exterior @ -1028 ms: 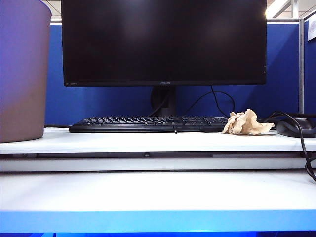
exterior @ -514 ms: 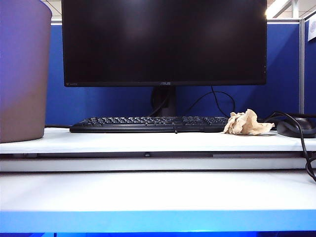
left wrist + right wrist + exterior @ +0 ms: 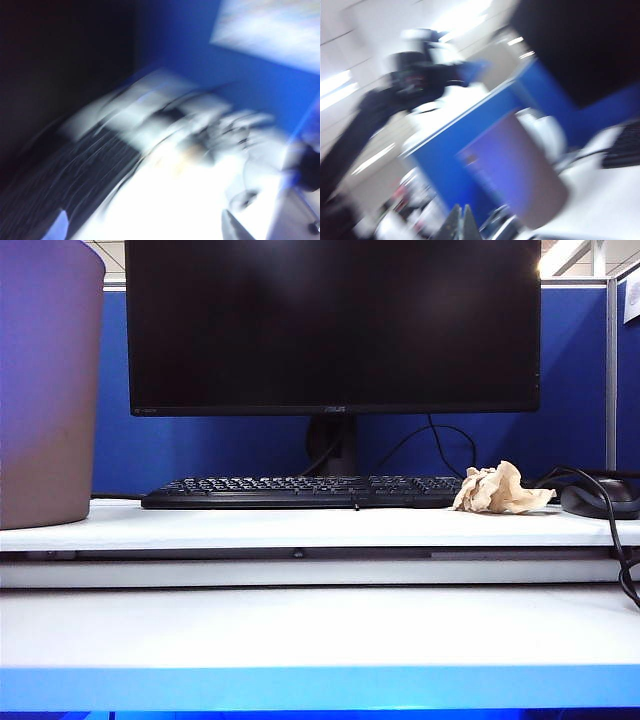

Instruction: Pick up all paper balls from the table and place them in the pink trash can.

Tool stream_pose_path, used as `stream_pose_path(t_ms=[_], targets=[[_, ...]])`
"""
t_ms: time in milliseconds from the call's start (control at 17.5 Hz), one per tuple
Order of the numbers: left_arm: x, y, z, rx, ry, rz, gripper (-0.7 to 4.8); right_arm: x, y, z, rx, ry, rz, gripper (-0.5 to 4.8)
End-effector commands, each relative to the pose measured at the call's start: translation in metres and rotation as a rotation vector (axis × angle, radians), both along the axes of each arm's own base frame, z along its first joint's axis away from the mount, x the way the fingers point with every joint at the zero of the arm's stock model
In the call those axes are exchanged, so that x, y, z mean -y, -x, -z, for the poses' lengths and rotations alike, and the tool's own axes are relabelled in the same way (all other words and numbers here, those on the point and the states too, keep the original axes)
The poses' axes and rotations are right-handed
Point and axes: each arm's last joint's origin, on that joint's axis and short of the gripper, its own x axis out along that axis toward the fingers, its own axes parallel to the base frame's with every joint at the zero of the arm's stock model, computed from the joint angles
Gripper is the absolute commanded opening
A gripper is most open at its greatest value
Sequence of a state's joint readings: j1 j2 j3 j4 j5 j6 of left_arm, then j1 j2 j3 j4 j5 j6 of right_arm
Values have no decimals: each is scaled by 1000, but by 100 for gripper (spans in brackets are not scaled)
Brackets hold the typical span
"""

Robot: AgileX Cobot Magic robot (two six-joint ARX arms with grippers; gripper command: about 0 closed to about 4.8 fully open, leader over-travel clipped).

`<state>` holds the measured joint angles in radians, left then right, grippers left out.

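Retrieval of the tan paper ball (image 3: 500, 489) comes next: your left end effector (image 3: 145, 232), jaws wide and empty, faces it across the worktop (image 3: 300, 528); right end effector (image 3: 460, 223) looks pinched shut, beside the pink trash can (image 3: 515, 170).

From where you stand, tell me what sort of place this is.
Most likely an office cubicle desk: a large dark monitor over a black keyboard, blue partition walls behind, and a wired mouse beside a crumpled paper ball.
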<state>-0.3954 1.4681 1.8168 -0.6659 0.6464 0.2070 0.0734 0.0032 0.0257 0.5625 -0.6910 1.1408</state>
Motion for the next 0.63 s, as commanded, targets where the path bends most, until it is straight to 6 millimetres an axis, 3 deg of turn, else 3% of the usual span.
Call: stream_pose_path(t_ms=[57,171,343,400,514,628], targets=[[61,-17,20,36,1,94,403,5,-10,9,-139,-81,208,-5],[119,-36,63,-19,-37,198,404,10,-15,16,-225,-160,401,-5],[170,-64,125,-91,-75,246,404,11,-16,18,-249,-175,446,-5],[191,-76,156,-119,-80,258,403,12,-17,19,-266,-172,453,-5],[212,-87,196,-188,-84,246,403,13,-19,28,-354,-158,498,-5],[218,-94,213,-193,-101,195,403,13,-21,36,-434,-125,544,-5]])
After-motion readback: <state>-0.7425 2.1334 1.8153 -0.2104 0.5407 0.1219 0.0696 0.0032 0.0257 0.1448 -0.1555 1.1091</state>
